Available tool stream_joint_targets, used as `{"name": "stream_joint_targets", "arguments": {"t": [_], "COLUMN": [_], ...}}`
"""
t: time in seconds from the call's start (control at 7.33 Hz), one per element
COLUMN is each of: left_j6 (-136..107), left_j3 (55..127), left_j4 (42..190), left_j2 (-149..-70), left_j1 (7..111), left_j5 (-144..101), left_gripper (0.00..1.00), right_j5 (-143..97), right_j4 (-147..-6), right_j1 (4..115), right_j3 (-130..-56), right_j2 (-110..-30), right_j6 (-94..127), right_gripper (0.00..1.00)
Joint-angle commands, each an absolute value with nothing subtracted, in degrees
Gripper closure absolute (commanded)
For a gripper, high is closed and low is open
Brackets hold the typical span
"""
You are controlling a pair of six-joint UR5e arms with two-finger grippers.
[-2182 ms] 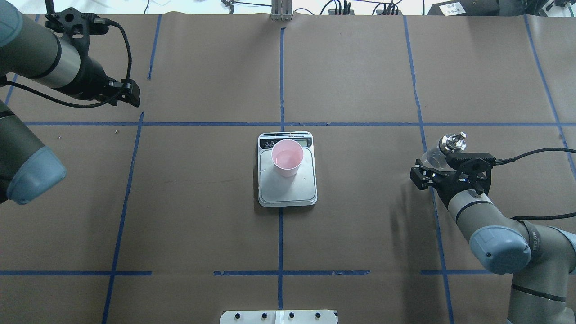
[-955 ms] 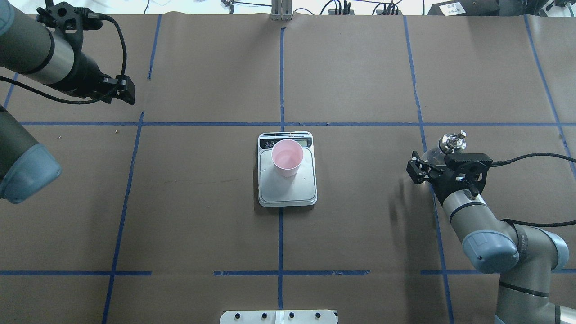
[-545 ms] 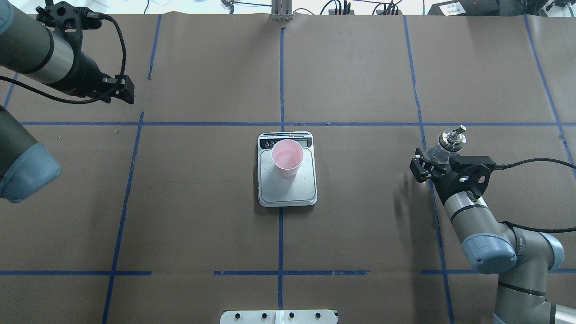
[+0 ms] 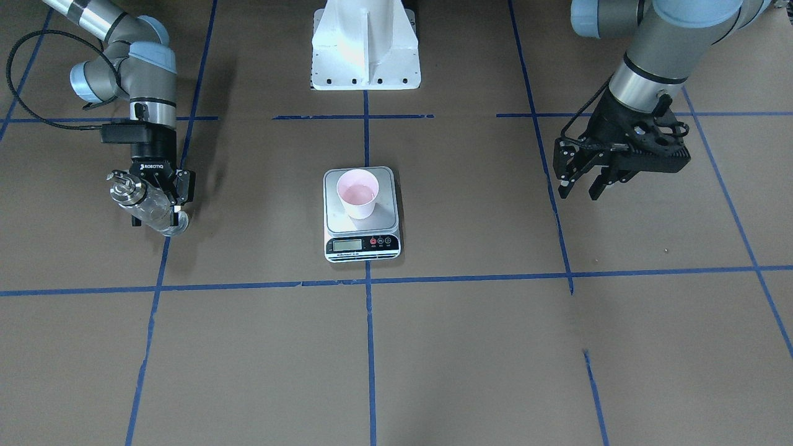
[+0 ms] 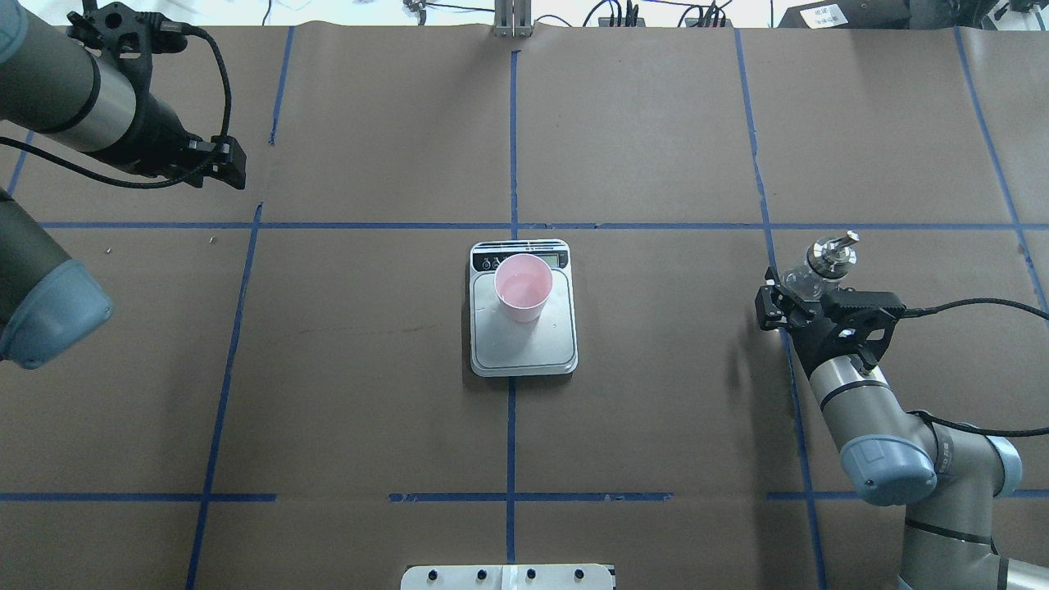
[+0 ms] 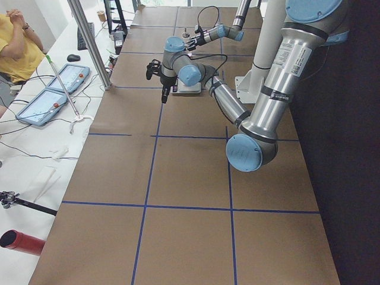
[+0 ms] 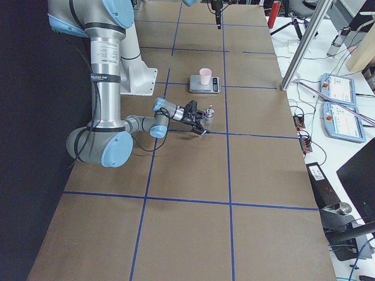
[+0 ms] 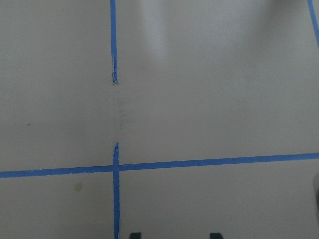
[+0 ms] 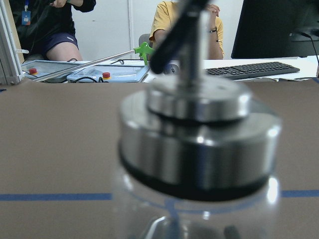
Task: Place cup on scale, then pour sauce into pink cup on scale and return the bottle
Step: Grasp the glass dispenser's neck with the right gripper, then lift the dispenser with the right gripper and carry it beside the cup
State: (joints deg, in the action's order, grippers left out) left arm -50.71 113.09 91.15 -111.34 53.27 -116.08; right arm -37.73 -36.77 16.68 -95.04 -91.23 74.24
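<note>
The pink cup [image 5: 523, 287] stands upright on the back half of the scale [image 5: 524, 348] at the table's middle; the cup also shows in the front view [image 4: 357, 193]. My right gripper [image 5: 791, 299] is closing on the clear glass bottle [image 5: 807, 277], tilted, low over the table at the right. Its silver cap [image 4: 122, 189] points away from the scale and fills the right wrist view [image 9: 199, 134]. No sauce is visible inside. My left gripper [image 4: 579, 186] is open and empty, raised over the far left.
The white robot base [image 4: 365, 49] stands at the near edge. Blue tape lines [image 5: 512, 139] divide the brown table cover. Operators [image 9: 189, 20] sit beyond the far edge with tablets [image 7: 337, 88] and a keyboard.
My right gripper has shifted slightly farther from the base with the bottle, and the bottle has tipped more upright. My left arm drew back a little early on and then held still.
</note>
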Motion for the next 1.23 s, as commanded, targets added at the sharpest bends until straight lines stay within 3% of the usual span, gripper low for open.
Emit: {"name": "stream_joint_targets", "arguments": {"t": [0.0, 0.27, 0.55, 0.68, 0.95, 1.09], "left_j6": [-50.71, -50.71, -46.61, -46.58, -46.49, -46.49], "left_j3": [113.12, 113.03, 113.03, 112.85, 112.76, 112.76], "left_j4": [90.97, 90.97, 91.06, 91.05, 91.05, 90.97], "left_j2": [-111.45, -111.36, -110.57, -110.65, -110.65, -110.65], "left_j1": [53.26, 53.26, 53.44, 53.44, 53.44, 53.52], "left_j5": [-116.1, -116.1, -116.1, -116.02, -116.02, -116.02], "left_gripper": [0.45, 0.45, 0.42, 0.42, 0.42, 0.42], "right_j5": [-34.99, -33.58, -33.66, -34.01, -33.66, -33.58], "right_j4": [-36.83, -39.79, -54.42, -60.58, -67.63, -75.51], "right_j1": [16.17, 16.17, 16.26, 16.35, 15.74, 15.82], "right_j3": [-97.71, -102.89, -108.09, -108.54, -107.93, -107.67], "right_j2": [-90.36, -90.27, -87.65, -82.75, -80.96, -75.38], "right_j6": [74.09, 71.56, 64.7, 64.69, 63.56, 62.85], "right_gripper": [1.0, 1.0, 1.0, 1.0, 1.0, 1.0]}}
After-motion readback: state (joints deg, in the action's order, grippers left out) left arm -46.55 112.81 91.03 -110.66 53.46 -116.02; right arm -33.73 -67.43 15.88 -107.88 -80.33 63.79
